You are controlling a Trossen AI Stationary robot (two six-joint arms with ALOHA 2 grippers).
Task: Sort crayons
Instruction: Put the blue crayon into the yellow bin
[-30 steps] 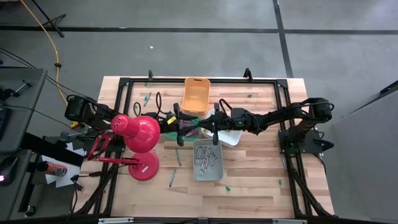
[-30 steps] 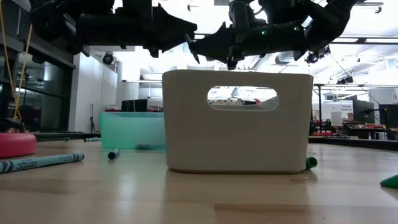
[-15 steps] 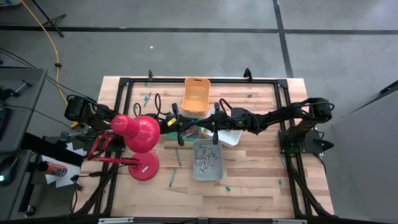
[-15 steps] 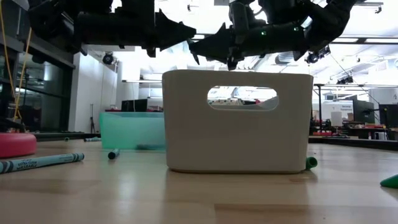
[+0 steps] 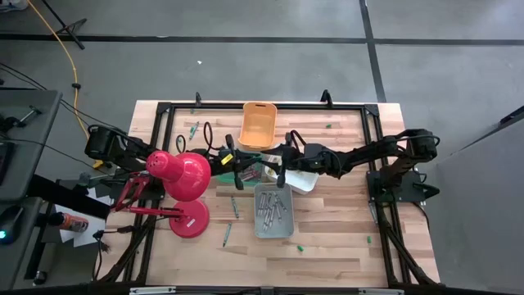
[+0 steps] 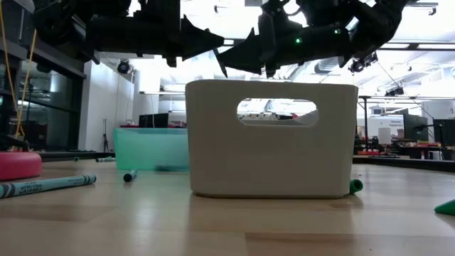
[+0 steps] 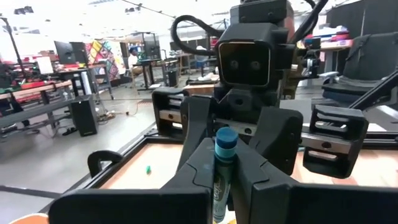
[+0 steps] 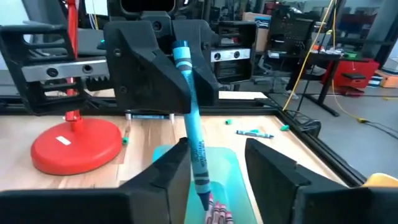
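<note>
My left gripper [image 5: 244, 168] is shut on a blue crayon [image 7: 224, 143] above the teal bin [image 5: 260, 170] at the table's middle. My right gripper [image 5: 274, 170] faces it from the right, open. In the right wrist view its two fingers [image 8: 168, 180] stand on either side of the crayon's lower end [image 8: 202, 186]; whether they touch it I cannot tell. Several crayons [image 5: 271, 206] lie in the grey bin [image 5: 273, 232]. More crayons [image 5: 234, 206] lie loose on the table. My left gripper pinches the blue crayon's wrapped shaft [image 7: 219, 186] between its two fingers. The fingers come about level from the table's left and lie across the crayon. Its flat end [image 7: 225, 135] points up. The crayon is lifted clear, above the teal bin.
An orange bin [image 5: 257, 125] stands behind the grippers and a white bin [image 5: 304, 181] to their right. A red desk lamp [image 5: 185, 175] with a round base [image 5: 190, 220] stands at the left. Loose crayons lie at the near left [image 5: 226, 237] and far left [image 5: 194, 129].
My right gripper has moved a little toward the table's far side. My left gripper has edged slightly toward the right.
</note>
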